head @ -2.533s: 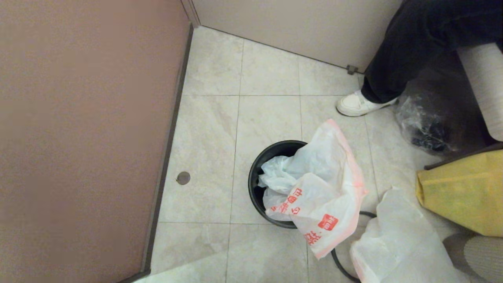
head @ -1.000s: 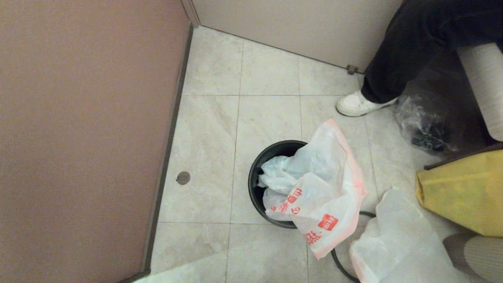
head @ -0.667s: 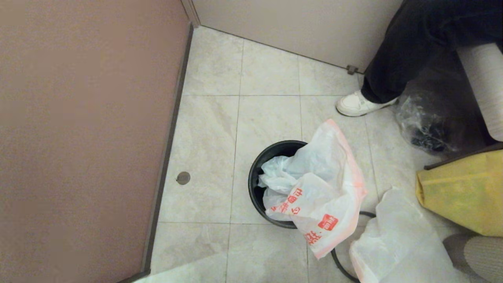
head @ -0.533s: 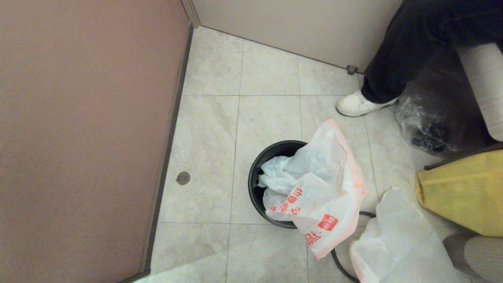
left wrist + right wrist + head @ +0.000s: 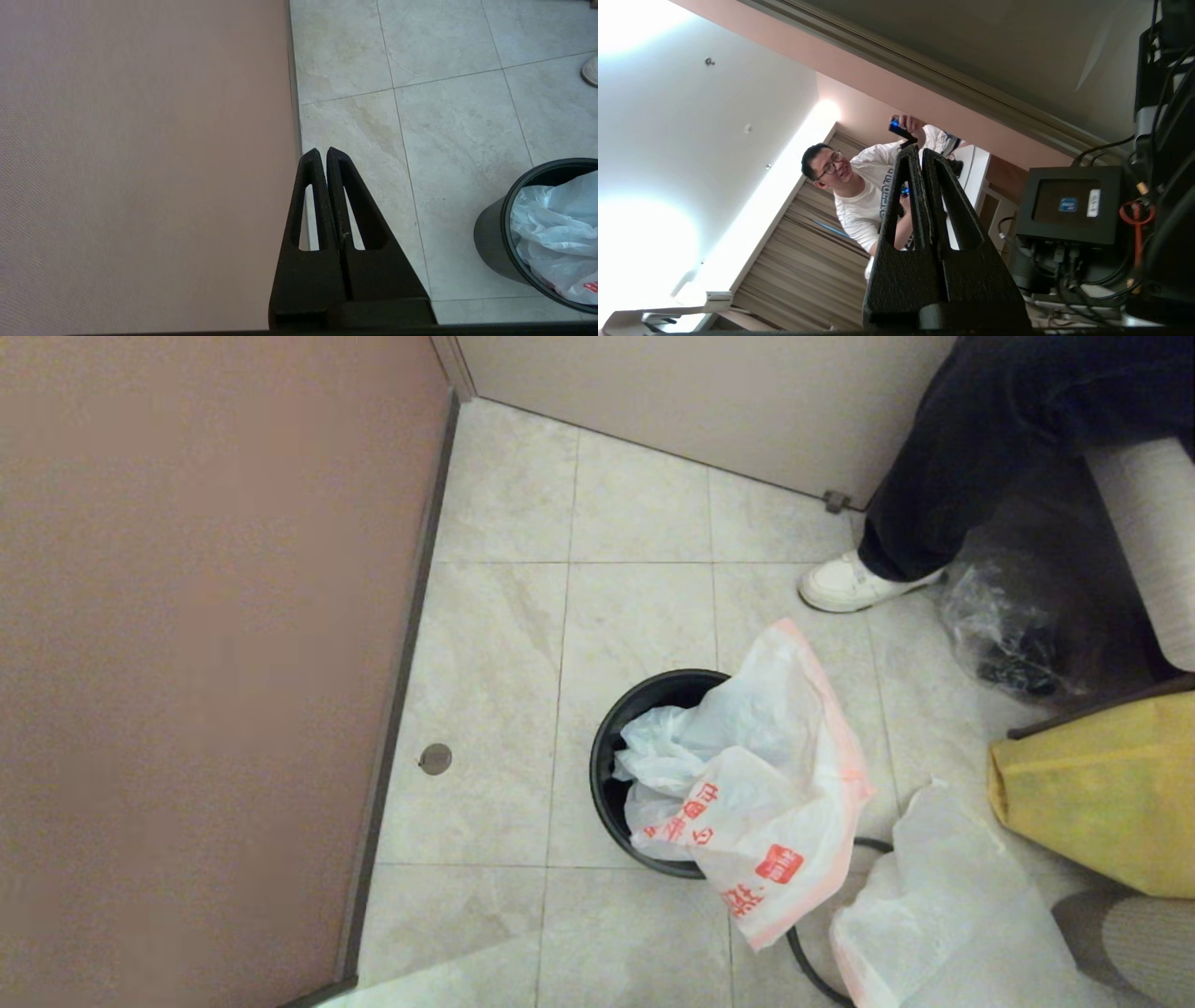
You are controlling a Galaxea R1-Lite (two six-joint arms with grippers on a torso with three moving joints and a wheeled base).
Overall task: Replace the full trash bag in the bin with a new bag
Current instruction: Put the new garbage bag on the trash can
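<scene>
Head view is showing the small round black plastic bin (image 5: 616,775) standing on the pale tiled floor (image 5: 504,644), with the thin white translucent new bag with red print and orange-red hem (image 5: 756,784) draping half inside it and half over its rim. What seems to be the bulky white full trash bag (image 5: 943,915) is lying on the floor just beside the bin. The left pincer (image 5: 323,151) is hanging clenched and empty near the pinkish wall panel (image 5: 140,163), while the right pincer (image 5: 920,151) is pointing upward, also clenched on nothing.
</scene>
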